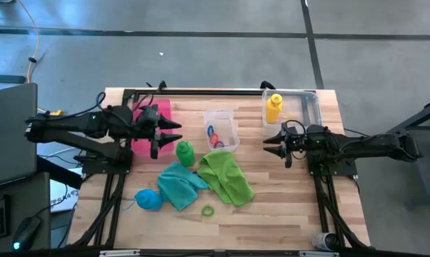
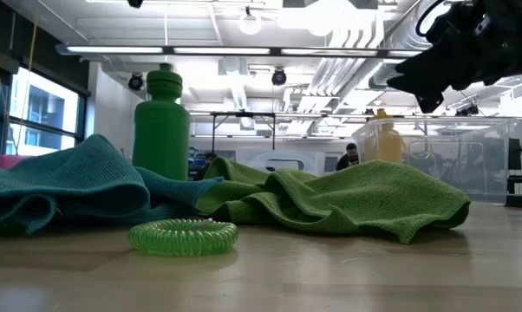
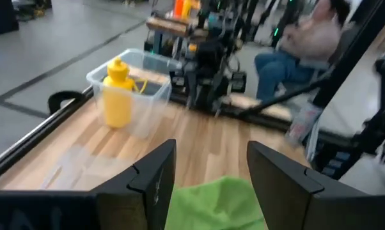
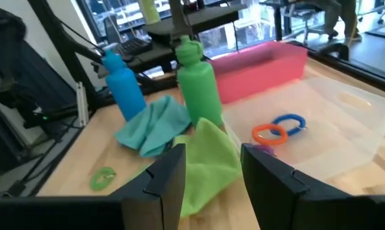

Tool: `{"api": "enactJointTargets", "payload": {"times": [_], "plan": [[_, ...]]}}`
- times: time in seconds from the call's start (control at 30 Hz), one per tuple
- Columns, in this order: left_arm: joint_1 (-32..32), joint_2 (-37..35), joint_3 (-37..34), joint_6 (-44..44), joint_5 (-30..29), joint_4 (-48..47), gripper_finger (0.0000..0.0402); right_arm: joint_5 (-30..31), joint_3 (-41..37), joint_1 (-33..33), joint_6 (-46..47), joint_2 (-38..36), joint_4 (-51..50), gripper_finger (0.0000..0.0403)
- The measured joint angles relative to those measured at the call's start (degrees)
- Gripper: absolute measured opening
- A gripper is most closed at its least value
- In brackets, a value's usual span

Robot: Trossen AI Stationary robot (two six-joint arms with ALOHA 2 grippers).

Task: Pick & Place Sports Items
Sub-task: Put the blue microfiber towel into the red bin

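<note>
The left jaws (image 1: 173, 135) hang part open and empty well above the tall green plastic bottle (image 1: 184, 151) standing on the wooden tabletop (image 1: 286, 207), so next they likely must come down and close around it, while the right jaws (image 1: 271, 143), also part open, wait.

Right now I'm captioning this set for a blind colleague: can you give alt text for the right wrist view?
A green bottle stands upright on a wooden table, a blue bottle beside it, with a teal towel and a lime green towel crumpled in front. A pink tray lies behind; orange and blue rings sit in a clear box. The right gripper frames the foreground, fingers apart and empty.
</note>
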Motion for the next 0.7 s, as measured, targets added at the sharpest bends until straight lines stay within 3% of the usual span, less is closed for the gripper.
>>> {"api": "enactJointTargets", "payload": {"times": [0.33,0.7], "plan": [[-1.01,6.51,10.64,0.91,0.30,-14.95,0.0186,0.12,0.04,-0.42,-2.73,0.04,-1.69,0.0142],[-2.93,6.99,11.28,1.10,1.56,-20.80,0.0186,0.33,0.04,-0.42,-2.73,0.73,-2.35,0.0142]]}}
